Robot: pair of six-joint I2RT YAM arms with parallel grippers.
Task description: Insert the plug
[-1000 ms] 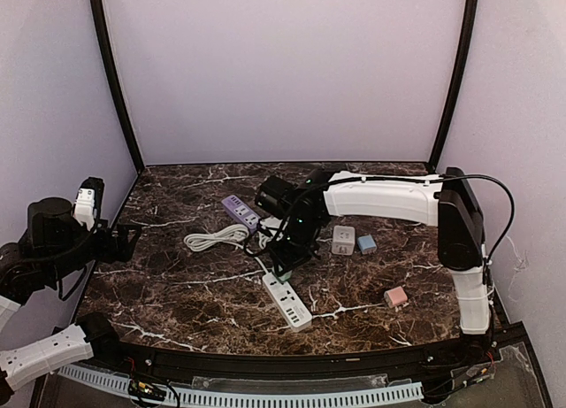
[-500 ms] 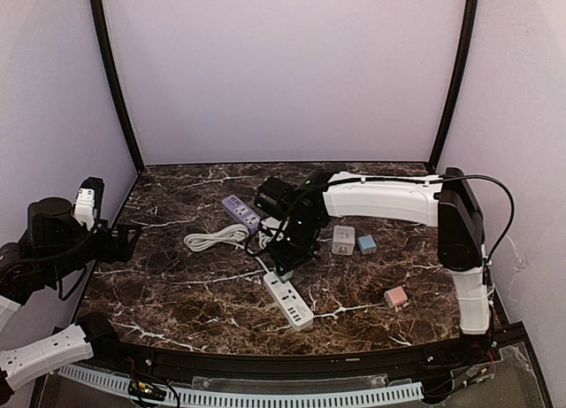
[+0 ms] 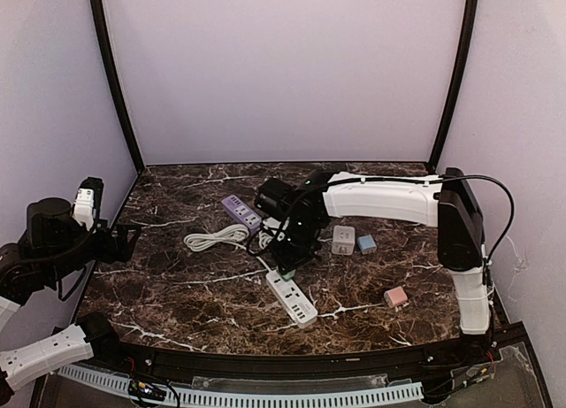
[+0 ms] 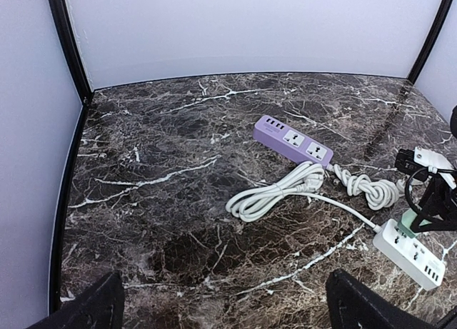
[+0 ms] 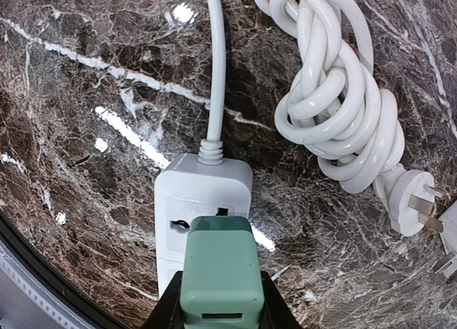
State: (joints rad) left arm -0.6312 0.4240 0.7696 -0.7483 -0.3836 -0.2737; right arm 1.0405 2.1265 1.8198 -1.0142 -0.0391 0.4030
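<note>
My right gripper (image 3: 288, 263) is shut on a green plug (image 5: 221, 268), also seen from the side in the left wrist view (image 4: 402, 222). The plug stands over the first socket of the white power strip (image 5: 203, 200), at the strip's cord end (image 3: 292, 299). Its prongs are hidden, so I cannot tell whether they are in the socket. My left gripper (image 3: 119, 242) is open and empty at the table's left edge, far from the strip; its black fingertips (image 4: 93, 307) frame bare marble.
A purple power strip (image 3: 240, 211) lies behind a coiled white cable (image 3: 215, 239). A knotted white cord with a plug (image 5: 343, 115) lies right of the strip. Grey (image 3: 343, 240), blue (image 3: 366, 243) and pink (image 3: 395, 296) adapters lie to the right.
My right gripper has shifted slightly with the green plug, and the white power strip has slid a little to the right. The left arm has not moved.
</note>
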